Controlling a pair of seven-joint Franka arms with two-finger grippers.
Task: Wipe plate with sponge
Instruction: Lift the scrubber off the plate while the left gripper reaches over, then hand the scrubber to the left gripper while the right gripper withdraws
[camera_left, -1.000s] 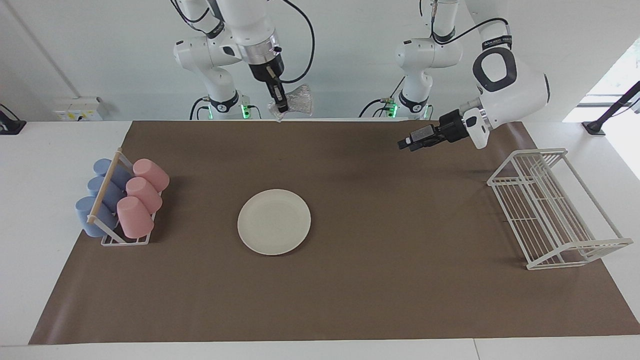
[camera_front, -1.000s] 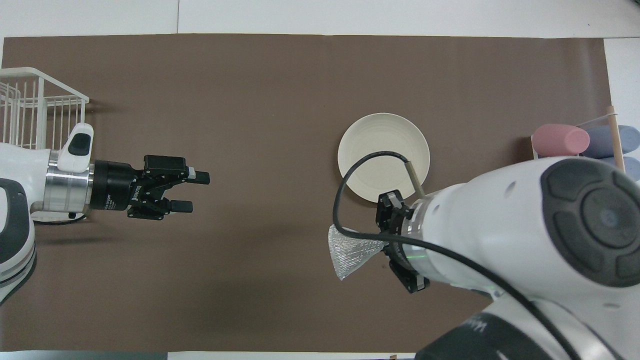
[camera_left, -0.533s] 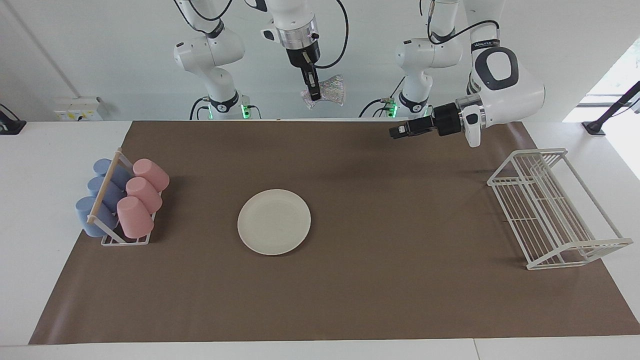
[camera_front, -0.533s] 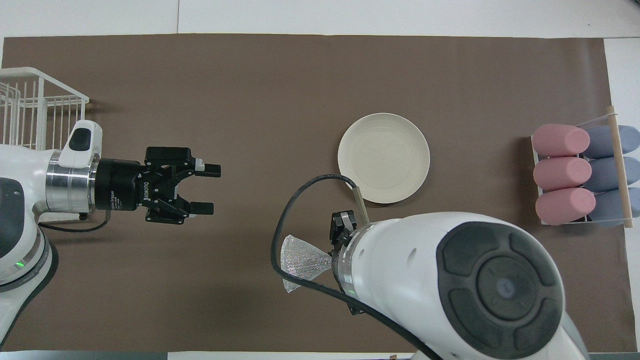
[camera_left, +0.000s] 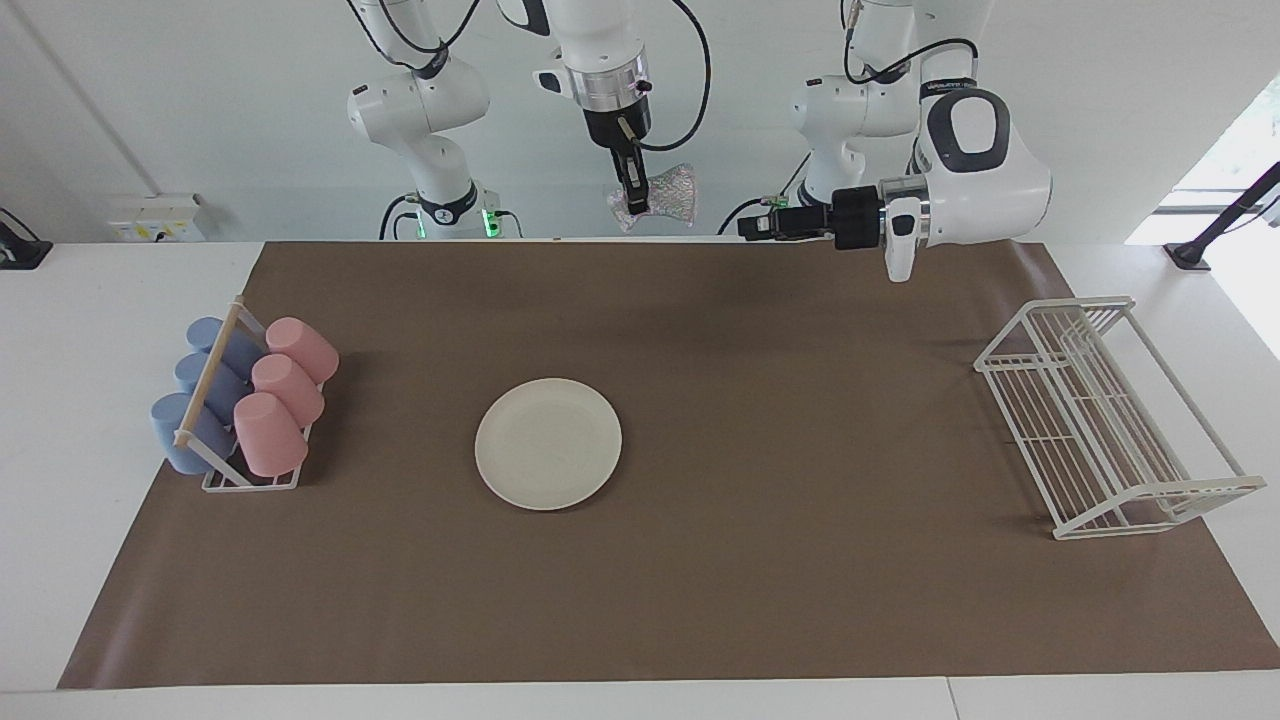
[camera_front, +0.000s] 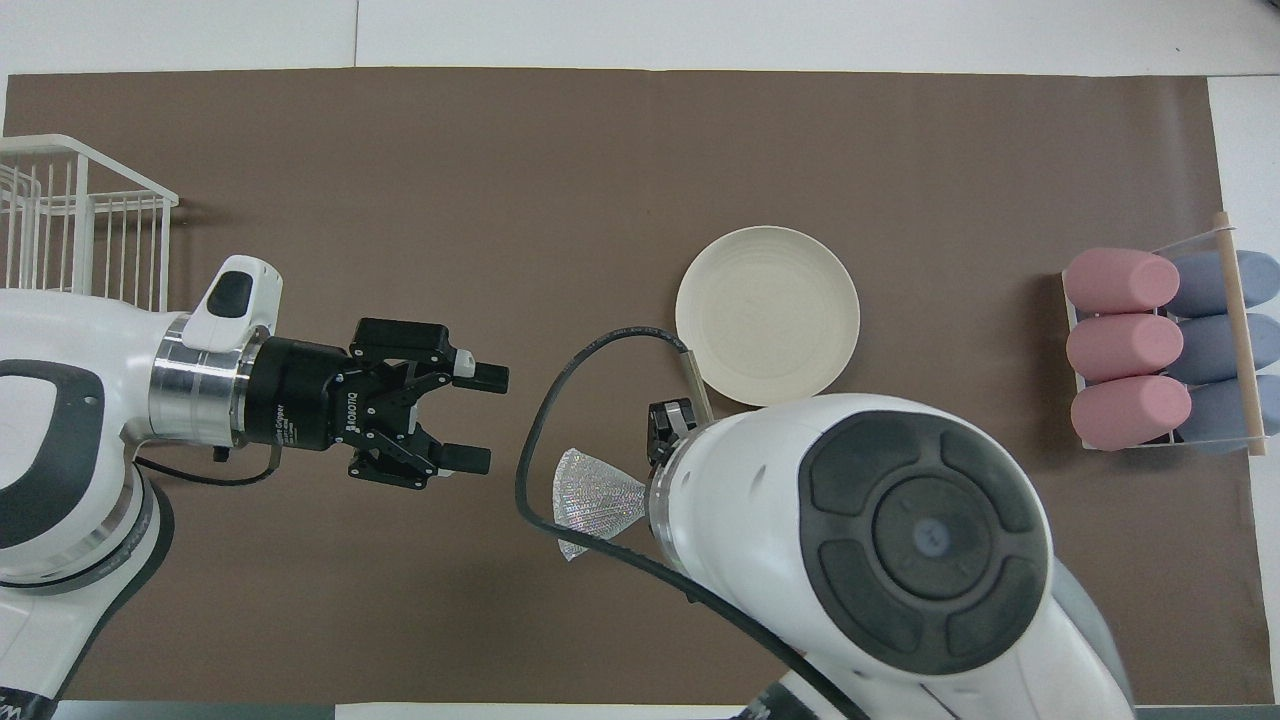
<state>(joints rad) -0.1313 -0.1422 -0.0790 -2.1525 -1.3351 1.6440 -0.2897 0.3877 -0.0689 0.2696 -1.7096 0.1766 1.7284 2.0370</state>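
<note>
The cream-white plate (camera_left: 548, 443) lies flat on the brown mat, bare; it also shows in the overhead view (camera_front: 767, 315). My right gripper (camera_left: 636, 207) hangs high over the mat, pointing down, shut on one end of the silvery speckled sponge (camera_left: 668, 195). In the overhead view the sponge (camera_front: 592, 500) sticks out from under the right arm, which hides the gripper. My left gripper (camera_left: 747, 228) is held level in the air, open and empty, pointing at the sponge a short way from it; it also shows in the overhead view (camera_front: 487, 420).
A rack of pink and blue cups (camera_left: 240, 400) stands at the right arm's end of the mat. A white wire dish rack (camera_left: 1110, 415) stands at the left arm's end.
The right gripper has carried the sponge toward the left arm's end. The left gripper has risen, levelled out and moved toward the sponge. The plate has not moved.
</note>
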